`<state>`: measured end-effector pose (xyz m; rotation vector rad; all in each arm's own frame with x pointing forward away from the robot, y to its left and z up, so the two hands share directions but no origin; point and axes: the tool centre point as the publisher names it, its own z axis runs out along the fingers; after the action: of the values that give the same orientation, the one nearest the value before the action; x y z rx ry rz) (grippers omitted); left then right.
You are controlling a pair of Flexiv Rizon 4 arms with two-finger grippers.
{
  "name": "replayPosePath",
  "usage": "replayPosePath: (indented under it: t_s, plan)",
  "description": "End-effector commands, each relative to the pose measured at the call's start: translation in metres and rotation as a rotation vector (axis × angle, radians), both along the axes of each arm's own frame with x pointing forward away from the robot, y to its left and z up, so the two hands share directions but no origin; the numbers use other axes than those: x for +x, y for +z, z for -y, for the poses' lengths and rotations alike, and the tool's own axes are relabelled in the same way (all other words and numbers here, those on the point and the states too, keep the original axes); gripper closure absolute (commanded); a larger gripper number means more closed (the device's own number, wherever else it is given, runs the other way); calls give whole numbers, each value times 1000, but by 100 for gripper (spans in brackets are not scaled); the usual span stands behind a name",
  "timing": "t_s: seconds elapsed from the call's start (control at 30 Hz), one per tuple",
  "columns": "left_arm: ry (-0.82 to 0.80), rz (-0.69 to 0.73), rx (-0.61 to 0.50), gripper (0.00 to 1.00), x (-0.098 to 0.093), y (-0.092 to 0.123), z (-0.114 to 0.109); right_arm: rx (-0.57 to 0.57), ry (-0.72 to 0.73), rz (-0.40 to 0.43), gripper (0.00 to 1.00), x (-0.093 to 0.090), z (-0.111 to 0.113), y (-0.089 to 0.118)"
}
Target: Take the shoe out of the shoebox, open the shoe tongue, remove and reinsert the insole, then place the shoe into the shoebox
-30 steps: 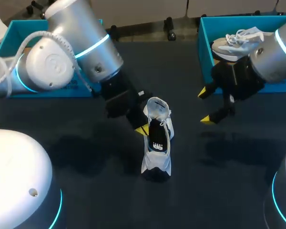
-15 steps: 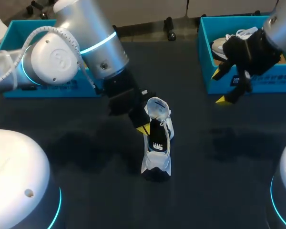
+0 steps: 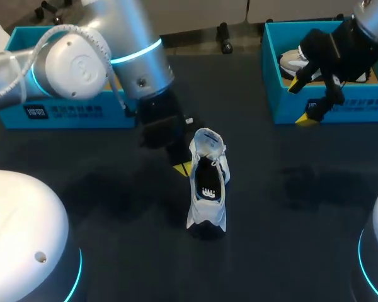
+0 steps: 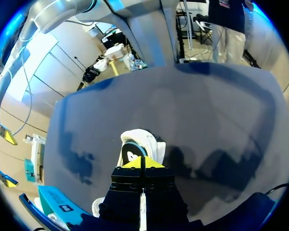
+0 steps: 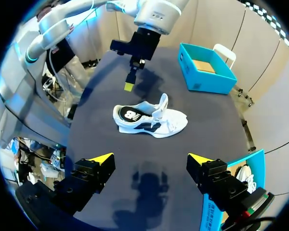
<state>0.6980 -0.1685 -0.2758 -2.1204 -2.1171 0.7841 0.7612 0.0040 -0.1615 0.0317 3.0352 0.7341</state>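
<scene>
Head view: the white sneaker [image 3: 205, 211] lies on the dark worktop [image 3: 113, 207], out of the blue shoebox [image 3: 274, 100], its opening upward so the dark insole [image 3: 208, 182] shows. The left end effector [image 3: 184, 168] sits just beside the collar. The right end effector [image 3: 302, 102] hangs, wide open, at the shoebox's front wall, well apart from the sneaker.

Left wrist view: the left end effector [image 4: 142, 163] has its yellow tips pressed together on nothing, with the sneaker [image 4: 137, 143] just ahead.

Right wrist view: the right end effector [image 5: 149, 161] is spread wide and empty. The sneaker [image 5: 151, 122] is unbraced, so a push or an insole pull would likely drag or roll it. The closed tips would probably jab the collar instead of pinching.
</scene>
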Motion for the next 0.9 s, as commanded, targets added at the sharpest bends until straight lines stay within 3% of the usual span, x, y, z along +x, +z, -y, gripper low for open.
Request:
replayPosePath:
  t_s: [0.03, 0.37, 0.9]
  plan:
    - [-63, 12, 69, 100, 6, 7, 5, -1, -1, 2, 0, -1, 0, -1]
    - [-190, 149, 187, 100, 10, -4, 26, -1, -1, 2, 0, -1, 0, -1]
    - [-269, 190, 266, 100, 14, -44, 38, -1, -1, 2, 0, -1, 0, -1]
